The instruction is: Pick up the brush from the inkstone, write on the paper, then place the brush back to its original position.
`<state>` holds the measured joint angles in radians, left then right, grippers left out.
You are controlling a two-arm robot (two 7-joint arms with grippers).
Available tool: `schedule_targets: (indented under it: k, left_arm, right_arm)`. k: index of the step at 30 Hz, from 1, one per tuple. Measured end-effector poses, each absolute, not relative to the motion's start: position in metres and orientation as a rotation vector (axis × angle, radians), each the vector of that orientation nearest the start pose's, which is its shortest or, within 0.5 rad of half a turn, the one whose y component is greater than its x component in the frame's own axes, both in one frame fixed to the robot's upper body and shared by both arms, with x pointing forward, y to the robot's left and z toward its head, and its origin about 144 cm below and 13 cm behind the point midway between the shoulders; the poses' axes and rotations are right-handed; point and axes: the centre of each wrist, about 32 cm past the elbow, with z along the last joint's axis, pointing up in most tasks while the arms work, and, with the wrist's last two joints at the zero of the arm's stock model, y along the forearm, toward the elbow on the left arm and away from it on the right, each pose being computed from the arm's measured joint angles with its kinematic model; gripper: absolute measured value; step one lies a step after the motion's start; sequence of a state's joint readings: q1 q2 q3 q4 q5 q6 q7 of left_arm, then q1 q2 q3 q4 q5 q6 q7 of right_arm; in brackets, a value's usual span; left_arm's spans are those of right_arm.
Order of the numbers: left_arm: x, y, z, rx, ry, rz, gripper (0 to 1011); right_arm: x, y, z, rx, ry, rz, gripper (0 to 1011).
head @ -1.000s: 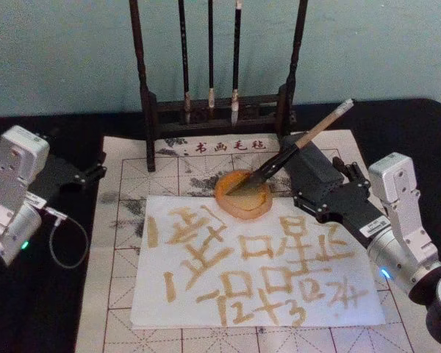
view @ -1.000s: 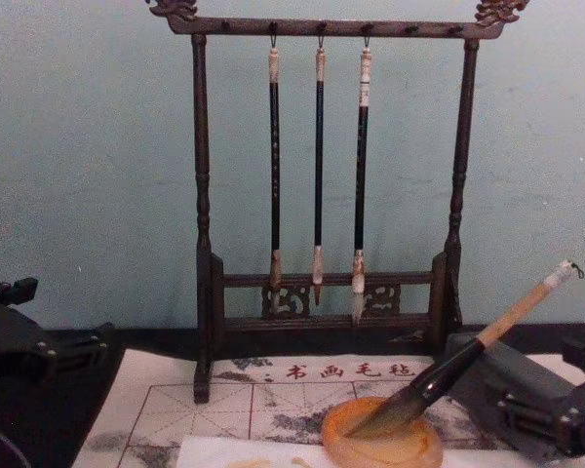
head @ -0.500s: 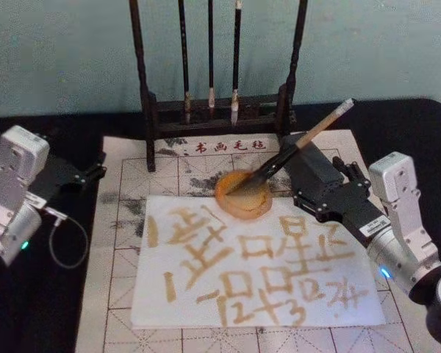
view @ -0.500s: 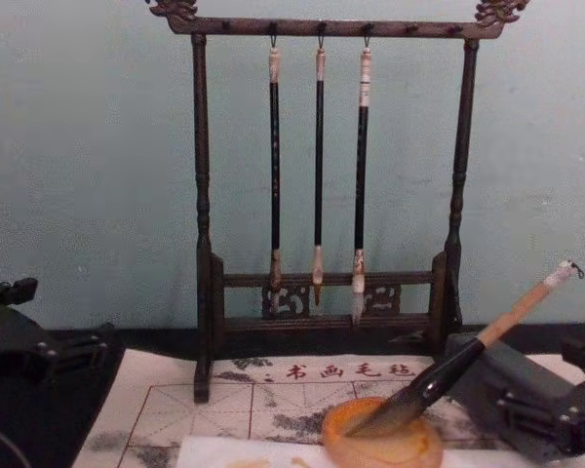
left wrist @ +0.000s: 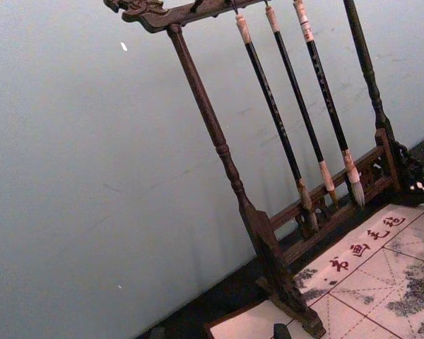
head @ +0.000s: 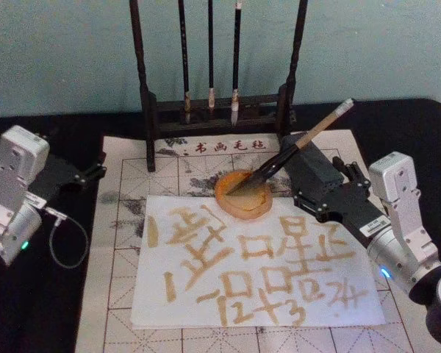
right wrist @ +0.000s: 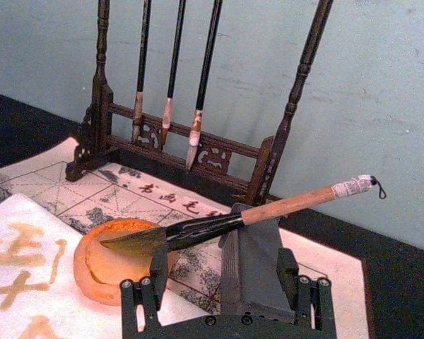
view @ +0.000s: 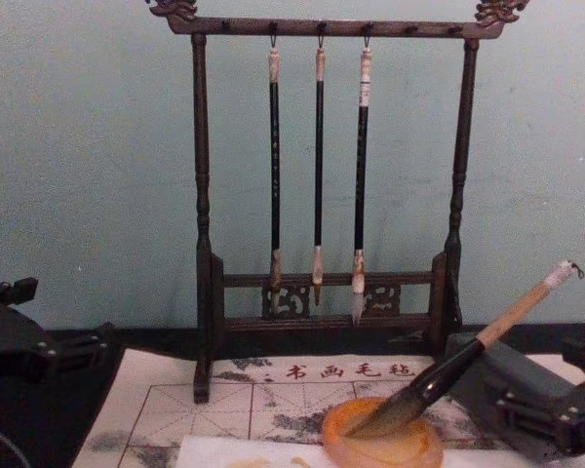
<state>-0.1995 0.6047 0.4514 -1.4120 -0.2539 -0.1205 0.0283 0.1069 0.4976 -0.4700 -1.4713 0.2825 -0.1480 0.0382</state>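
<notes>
Your right gripper is open near the brush at its black lower shaft — long axis slanting from tuft in the inkstone, just beyond the paper, up to far right — left gripper idles well apart, finger state indeterminate.

head downward, chest level, sharing brush rack
</notes>
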Motion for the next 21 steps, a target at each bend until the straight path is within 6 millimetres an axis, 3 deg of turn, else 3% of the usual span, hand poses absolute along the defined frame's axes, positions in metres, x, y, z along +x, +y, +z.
schedule_targets:
  k: [21]
  left_arm:
    - [0.4886,0.3097,1.1398,0.305,-0.285,1.248,1001]
  right_arm:
    - [0.4584,-0.2551,1.1147,-0.184,-0.149,-1.124,1000]
